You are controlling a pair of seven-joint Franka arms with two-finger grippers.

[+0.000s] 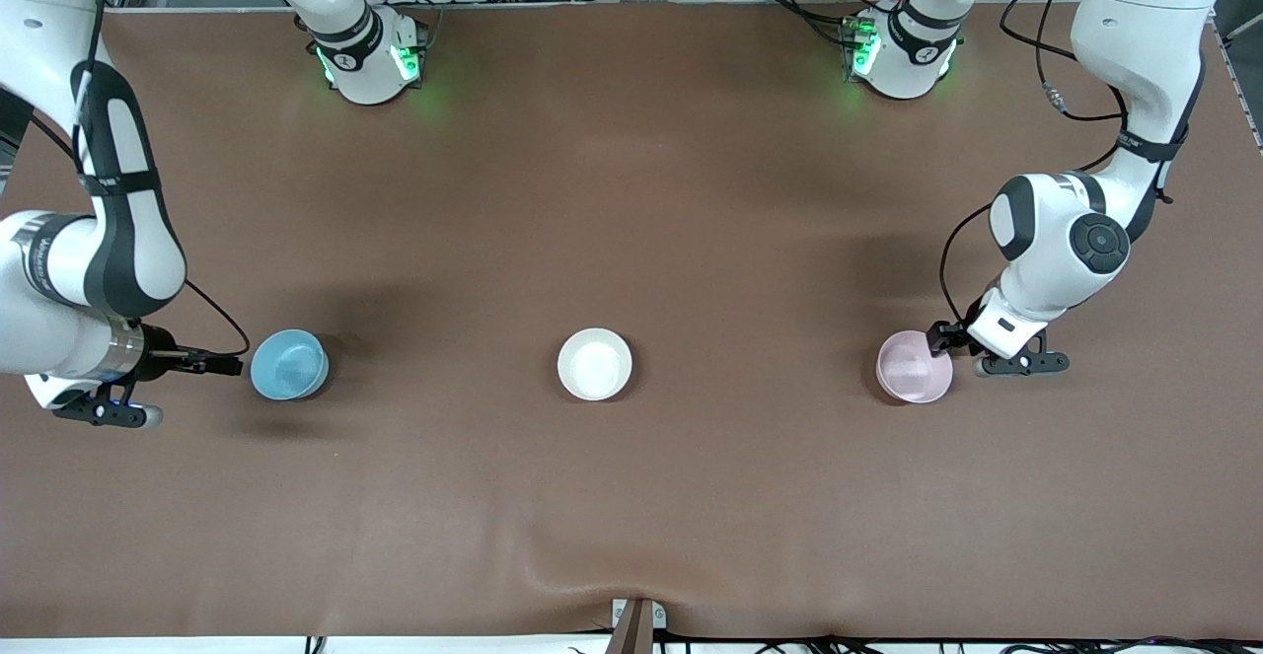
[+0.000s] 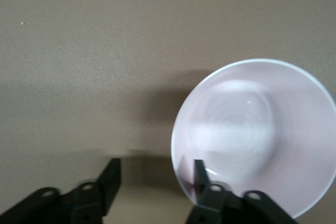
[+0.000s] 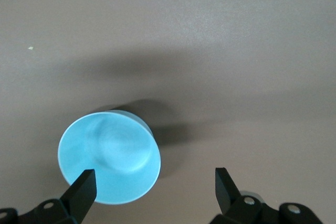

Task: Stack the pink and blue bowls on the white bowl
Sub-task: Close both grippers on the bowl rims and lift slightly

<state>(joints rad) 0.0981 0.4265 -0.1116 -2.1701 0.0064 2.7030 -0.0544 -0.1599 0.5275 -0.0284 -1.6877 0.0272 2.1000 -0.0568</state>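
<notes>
Brown matting is covering the whole table (image 1: 631,496), and three small bowls are sitting on it in a row, well apart from one another. I am looking down at the white bowl (image 1: 594,364) in the middle of that row, standing upright and untouched. Toward my right arm's end of the table the blue bowl (image 1: 288,364) is resting upright, and my right gripper (image 1: 235,365) is hanging just beside its rim; in the front view I am seeing its dark fingers plainly there, reaching out from the wrist body. My right wrist view is showing the blue bowl (image 3: 109,157) more plainly: my right gripper (image 3: 152,184) is spread wide, one finger (image 3: 83,188) lying over the bowl's rim and the other finger (image 3: 224,186) over bare matting, and the frame edge is cutting off the finger bases. Toward my left arm's end the pink bowl (image 1: 915,366) is sitting upright, and my left gripper (image 1: 939,338) is at its rim, plainly visible below my own wrist. In my left wrist view the pink bowl (image 2: 257,135) is running off the frame edge; my left gripper (image 2: 155,179) is open too, straddling the rim, one finger (image 2: 200,178) inside the bowl and the other finger (image 2: 110,179) outside, though I cannot tell whether either is touching it.
</notes>
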